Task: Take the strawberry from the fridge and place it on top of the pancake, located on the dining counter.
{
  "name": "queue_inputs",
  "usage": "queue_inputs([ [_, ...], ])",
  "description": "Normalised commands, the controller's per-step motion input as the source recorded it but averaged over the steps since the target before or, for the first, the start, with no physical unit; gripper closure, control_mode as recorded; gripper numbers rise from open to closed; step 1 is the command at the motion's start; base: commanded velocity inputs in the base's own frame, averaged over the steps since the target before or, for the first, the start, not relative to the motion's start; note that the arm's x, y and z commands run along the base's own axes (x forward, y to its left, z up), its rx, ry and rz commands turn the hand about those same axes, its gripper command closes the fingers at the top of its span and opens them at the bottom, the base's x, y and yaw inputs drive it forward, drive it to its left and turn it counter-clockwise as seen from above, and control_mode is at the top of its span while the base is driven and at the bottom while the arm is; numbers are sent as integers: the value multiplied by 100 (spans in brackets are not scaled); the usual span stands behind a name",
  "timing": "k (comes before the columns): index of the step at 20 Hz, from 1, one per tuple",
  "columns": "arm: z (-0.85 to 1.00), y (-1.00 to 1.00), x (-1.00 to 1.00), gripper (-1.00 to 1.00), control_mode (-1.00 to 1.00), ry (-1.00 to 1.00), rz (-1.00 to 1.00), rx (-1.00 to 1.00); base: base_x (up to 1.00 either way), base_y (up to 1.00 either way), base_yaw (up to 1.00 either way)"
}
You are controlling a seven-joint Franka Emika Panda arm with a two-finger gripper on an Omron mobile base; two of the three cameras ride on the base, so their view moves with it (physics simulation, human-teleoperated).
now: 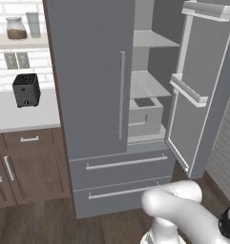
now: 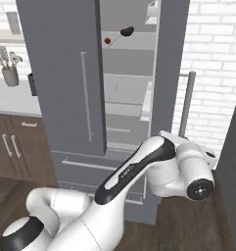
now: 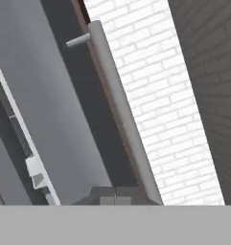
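The grey fridge stands with its right door swung open and its left door shut. On an upper shelf inside lies the tiny red strawberry, with a dark maroon lump just right of it. My arm bends low in front of the open door, far below that shelf. In the hand view my gripper is shut with nothing in it, just left of the lower end of the door's bar handle. The pancake and the dining counter are out of view.
A pale bin sits on the fridge's lower shelf, above two shut drawers. A wall counter with a toaster lies to the left. A utensil holder stands there too. A white brick wall is behind the door.
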Motion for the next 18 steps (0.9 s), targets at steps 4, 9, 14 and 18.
queue_inputs([
  [4, 52, 100, -18, 100, -100, 7, 0, 0, 0, 0, 0],
  [9, 63, 100, -6, 100, -100, 31, -1, 0, 0, 0, 0],
  [14, 49, 100, 0, 100, -100, 75, 0, -12, 0, 0, 0],
  [18, 7, 58, 34, 100, -100, 63, 2, 1, 0, 0, 0],
])
